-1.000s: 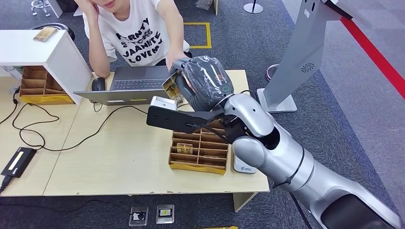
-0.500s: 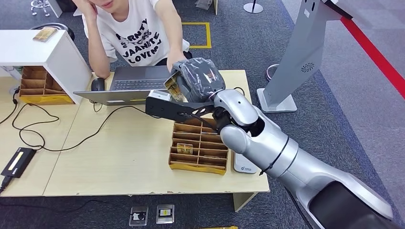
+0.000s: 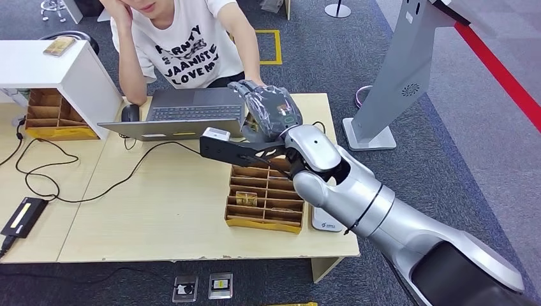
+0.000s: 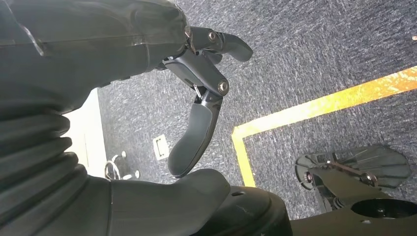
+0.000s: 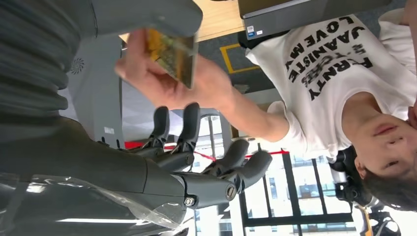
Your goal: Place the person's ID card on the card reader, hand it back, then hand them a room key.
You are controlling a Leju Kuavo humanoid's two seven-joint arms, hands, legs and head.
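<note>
Right hand: your right hand (image 3: 268, 109) is raised over the far edge of the table (image 3: 159, 210), beside the laptop (image 3: 175, 113); in the right wrist view (image 5: 196, 162) its fingers are spread apart and hold nothing.
Card: the gold card (image 5: 172, 51) sits in the person's hand (image 5: 167, 81), pinched at the fingertips, just beside your right hand's thumb side and apart from your fingers. In the head view a sliver of it (image 3: 252, 122) shows under your palm.
Person: seated behind the laptop in a white printed T-shirt (image 3: 185, 51), one arm reaching to your hand.
Card tray: a yellow divided tray (image 3: 265, 201) lies on the table below your forearm, with one gold card (image 3: 246, 199) in a compartment.
Card reader: a white device (image 3: 326, 223) lies just beside the tray, partly hidden by your arm.
Left hand: your left hand (image 4: 196, 88) hangs over grey carpet, fingers loosely apart, holding nothing.
</note>
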